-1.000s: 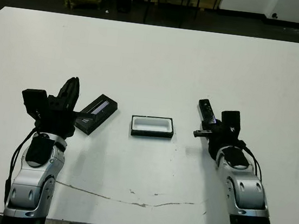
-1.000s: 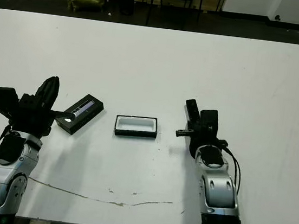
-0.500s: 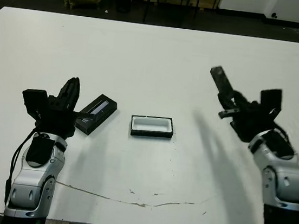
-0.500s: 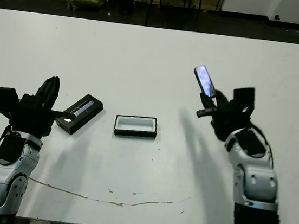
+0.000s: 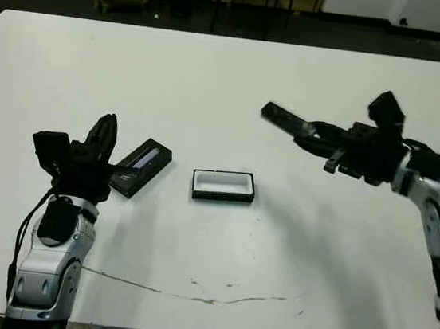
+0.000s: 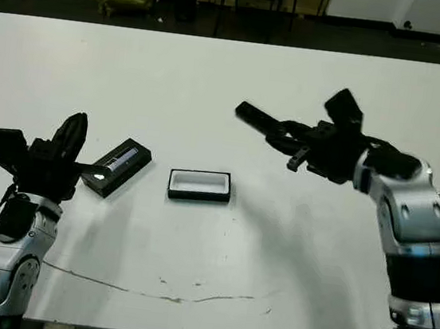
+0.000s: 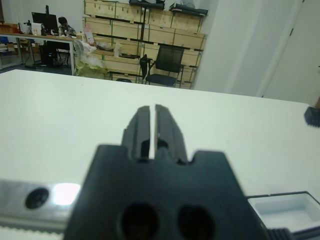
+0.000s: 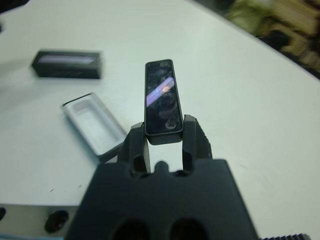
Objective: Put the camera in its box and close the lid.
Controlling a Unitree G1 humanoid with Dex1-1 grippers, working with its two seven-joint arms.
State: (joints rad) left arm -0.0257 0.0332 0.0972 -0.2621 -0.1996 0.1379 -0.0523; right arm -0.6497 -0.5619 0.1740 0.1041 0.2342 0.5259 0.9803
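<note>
The camera is showing a smooth, glossy black face that is catching a streak of light. The right gripper pinching it is looking like matt black plastic, and so is the left gripper. The box is showing a matt white lining inside a black shell. The lid is looking like dull black card with a pale sheen along its stripe. The table is appearing smooth, matt white, with a thin crack-like line near the front.
</note>
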